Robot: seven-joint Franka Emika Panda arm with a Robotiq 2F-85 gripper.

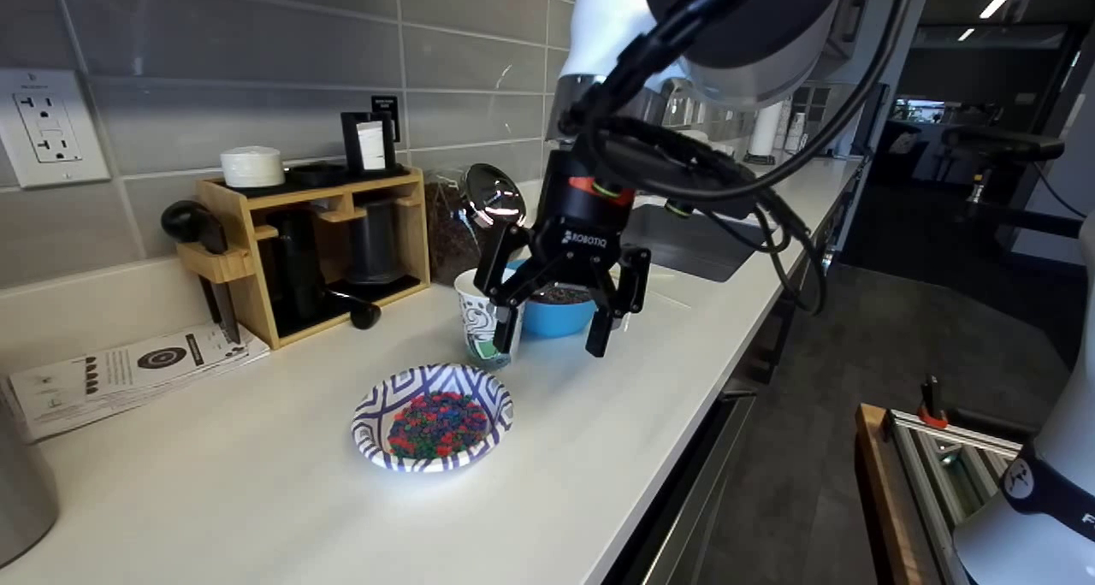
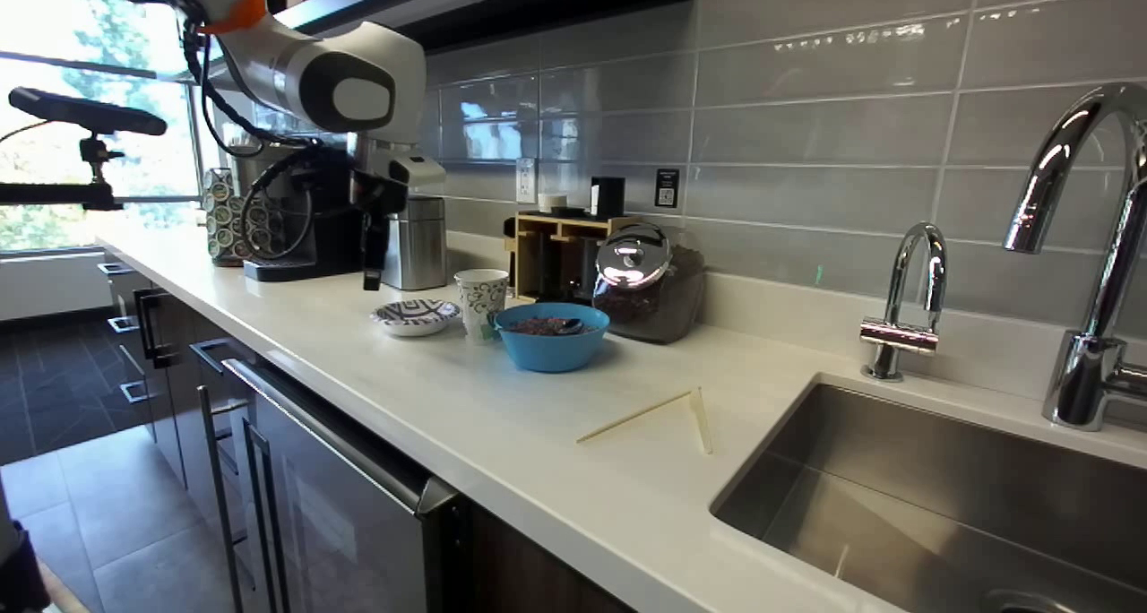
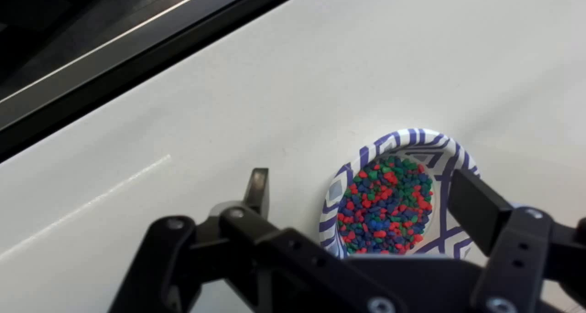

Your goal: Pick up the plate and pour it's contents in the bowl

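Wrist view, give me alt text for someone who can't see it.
A blue-and-white patterned plate of small red, green and blue bits sits on a white counter. An open black gripper juts in from below, one finger overlapping the plate's right side, the other appearing left of it.

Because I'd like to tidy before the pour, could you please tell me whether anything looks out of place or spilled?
Thin pale sticks lie loose in a V on the white countertop beside the steel sink; they look stray, possibly snapped. No spill shows around the round blue-and-white patterned plate.
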